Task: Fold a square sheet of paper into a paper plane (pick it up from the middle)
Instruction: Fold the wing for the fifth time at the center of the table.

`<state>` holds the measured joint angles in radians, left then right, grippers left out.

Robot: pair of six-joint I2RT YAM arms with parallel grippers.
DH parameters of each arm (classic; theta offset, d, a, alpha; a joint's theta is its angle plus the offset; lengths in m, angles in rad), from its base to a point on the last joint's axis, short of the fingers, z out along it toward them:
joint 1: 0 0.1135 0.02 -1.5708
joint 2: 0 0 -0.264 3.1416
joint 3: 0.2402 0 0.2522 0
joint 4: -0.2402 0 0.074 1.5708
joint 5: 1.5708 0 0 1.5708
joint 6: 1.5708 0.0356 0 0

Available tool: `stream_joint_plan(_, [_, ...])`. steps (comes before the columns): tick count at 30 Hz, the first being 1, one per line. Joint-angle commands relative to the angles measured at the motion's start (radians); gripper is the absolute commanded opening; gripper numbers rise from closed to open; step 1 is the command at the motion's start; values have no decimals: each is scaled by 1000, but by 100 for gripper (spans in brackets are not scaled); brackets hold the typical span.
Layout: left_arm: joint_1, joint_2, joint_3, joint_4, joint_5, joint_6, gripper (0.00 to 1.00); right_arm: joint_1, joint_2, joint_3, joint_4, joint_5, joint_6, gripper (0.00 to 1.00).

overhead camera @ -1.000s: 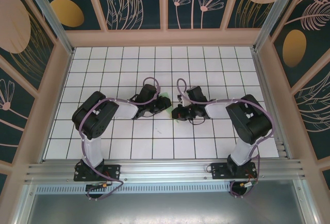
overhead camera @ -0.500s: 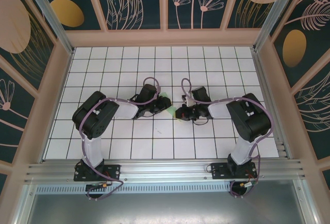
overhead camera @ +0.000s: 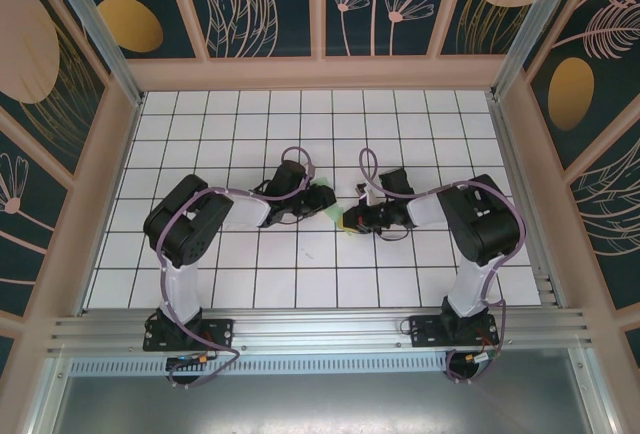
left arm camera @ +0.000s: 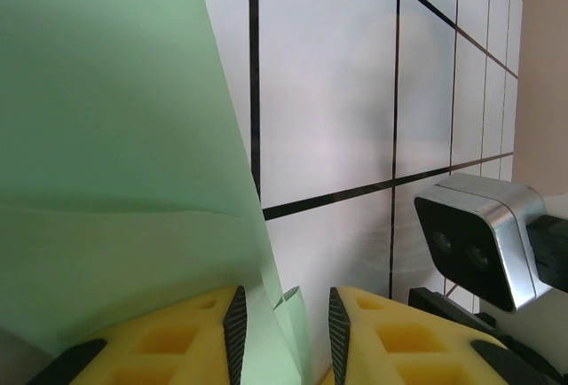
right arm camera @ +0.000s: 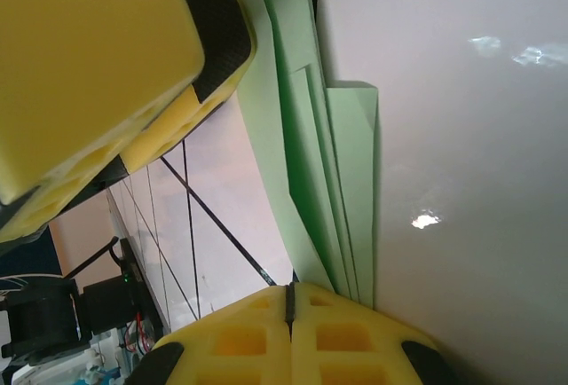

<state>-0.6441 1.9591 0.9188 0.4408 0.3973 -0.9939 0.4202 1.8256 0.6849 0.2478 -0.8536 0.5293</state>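
The pale green sheet of paper (overhead camera: 334,215) is folded into several long narrow layers and sits between my two grippers at the middle of the table. In the left wrist view the paper (left arm camera: 115,137) rises as a broad curved flap. Its folded edge stands between the jaws of my left gripper (left arm camera: 284,332), clear of both pads. My left gripper (overhead camera: 328,206) is open. My right gripper (right arm camera: 288,301) is shut, pads together. The paper's layers (right arm camera: 302,137) run under its right finger, not between the pads. My right gripper (overhead camera: 348,222) almost meets the left one.
The white grid table (overhead camera: 300,134) is walled on three sides by patterned panels (overhead camera: 320,4). The right arm's silver wrist camera (left arm camera: 479,239) sits close to my left gripper. One yellow finger of the left gripper (right arm camera: 106,57) hangs close over the paper.
My left gripper has edged right toward the right one and its jaws have parted a little. The right arm's wrist has swung right while its gripper stays at the paper.
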Motion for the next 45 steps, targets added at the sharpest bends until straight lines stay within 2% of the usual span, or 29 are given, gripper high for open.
stream_joint_plan(1, [2, 27, 26, -29, 3, 36, 35, -20, 62, -44, -174, 146, -28, 0])
stream_joint_plan(10, [3, 51, 12, -6, 11, 33, 33, -11, 57, -12, -219, 182, -35, 0])
stream_joint_plan(24, [5, 74, -13, 27, -93, 70, 29, -12, 28, -17, -270, 226, -115, 0])
stream_joint_plan(39, [73, 83, -3, 55, -28, 177, 31, -12, 35, 6, -316, 245, -130, 0])
stream_joint_plan(45, [113, 95, -18, 59, -40, 179, 31, -11, 29, 16, -329, 244, -128, 0])
